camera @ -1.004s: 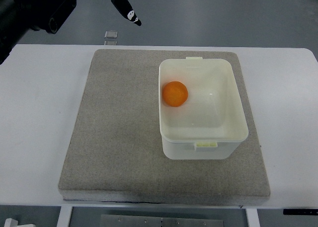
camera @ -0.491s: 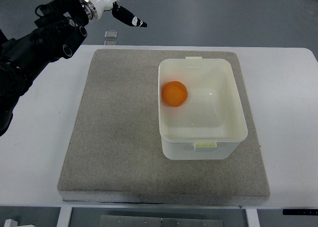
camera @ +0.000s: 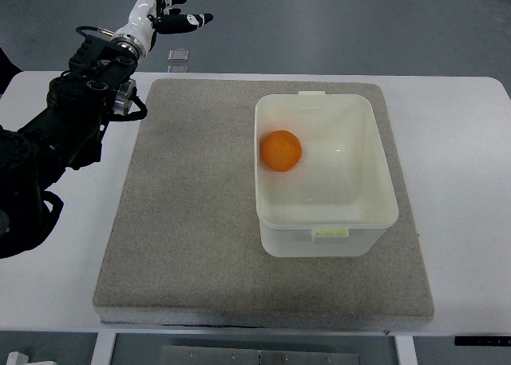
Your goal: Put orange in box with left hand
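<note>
Orange (camera: 280, 151) sits inside the white plastic box (camera: 326, 241), against its 9 o'clock wall. Box rests on the grey felt mat (camera: 192, 221) on the white tabletop (camera: 463, 181). Left hand (camera: 164, 9) is up at 11 o'clock beyond the tabletop edge, fingers (camera: 196, 18) spread, holding nothing.

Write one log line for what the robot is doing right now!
orange: in box | left hand: open, empty, beyond table's far left corner | right hand: not seen | box on mat
</note>
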You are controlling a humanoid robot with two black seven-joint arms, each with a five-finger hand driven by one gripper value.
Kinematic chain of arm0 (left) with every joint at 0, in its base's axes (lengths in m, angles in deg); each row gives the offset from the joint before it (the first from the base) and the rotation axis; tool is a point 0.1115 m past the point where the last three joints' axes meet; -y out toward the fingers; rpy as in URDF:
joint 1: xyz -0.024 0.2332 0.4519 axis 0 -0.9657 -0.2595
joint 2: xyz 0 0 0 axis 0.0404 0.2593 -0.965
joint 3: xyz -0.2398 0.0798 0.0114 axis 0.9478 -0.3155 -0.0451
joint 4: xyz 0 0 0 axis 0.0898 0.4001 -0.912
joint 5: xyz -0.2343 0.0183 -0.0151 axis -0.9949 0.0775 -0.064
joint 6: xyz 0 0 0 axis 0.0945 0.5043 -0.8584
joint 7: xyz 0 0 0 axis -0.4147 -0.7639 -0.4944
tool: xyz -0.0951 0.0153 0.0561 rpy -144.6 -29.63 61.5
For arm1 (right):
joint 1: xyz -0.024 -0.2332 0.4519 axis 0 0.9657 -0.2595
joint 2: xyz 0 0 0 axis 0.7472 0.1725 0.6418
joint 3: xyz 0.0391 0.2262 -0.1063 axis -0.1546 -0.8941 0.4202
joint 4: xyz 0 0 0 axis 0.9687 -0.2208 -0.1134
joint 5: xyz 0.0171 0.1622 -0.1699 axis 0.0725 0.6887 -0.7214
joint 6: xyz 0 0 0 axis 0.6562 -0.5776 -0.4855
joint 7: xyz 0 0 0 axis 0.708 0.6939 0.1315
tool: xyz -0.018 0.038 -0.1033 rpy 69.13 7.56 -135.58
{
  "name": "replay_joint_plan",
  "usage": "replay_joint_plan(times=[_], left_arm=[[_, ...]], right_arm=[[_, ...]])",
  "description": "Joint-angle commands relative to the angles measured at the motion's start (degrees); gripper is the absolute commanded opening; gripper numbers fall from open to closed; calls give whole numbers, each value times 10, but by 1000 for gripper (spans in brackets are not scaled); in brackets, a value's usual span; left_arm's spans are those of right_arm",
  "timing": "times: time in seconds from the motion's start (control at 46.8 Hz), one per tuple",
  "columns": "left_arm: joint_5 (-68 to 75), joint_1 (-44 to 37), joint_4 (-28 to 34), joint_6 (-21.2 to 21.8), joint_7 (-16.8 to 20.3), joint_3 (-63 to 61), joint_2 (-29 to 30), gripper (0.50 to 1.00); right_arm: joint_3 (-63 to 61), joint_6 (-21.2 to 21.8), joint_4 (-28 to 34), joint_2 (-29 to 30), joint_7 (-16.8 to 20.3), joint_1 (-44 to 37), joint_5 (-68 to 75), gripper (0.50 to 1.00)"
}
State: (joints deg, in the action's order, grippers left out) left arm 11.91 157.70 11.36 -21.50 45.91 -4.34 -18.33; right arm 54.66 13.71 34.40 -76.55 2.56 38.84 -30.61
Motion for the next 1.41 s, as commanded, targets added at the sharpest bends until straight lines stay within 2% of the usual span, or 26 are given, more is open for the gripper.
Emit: replay_joint_plan(times=[0.0,0.427,0.619,1.046,1.281,1.388], left_arm=[[0,-17,0,-7,1,42,3,879],[-86,-50,0,-15,2,159,10,898],[-104,-48,-5,-18,8,164,10,913],[-102,-43,-6,-15,10,164,10,992],[-104,-39,-2,-3,9,165,10,992],[-104,-30,-2,22,5,165,10,992]], right_arm=[[0,0,0,0,0,0,0,944],[0,0,1,0,0,0,0,944],[0,0,0,0,0,0,0,944],[0,0,1,0,0,0,0,944],[0,0,1,0,0,0,0,944],[0,0,1,0,0,0,0,944]])
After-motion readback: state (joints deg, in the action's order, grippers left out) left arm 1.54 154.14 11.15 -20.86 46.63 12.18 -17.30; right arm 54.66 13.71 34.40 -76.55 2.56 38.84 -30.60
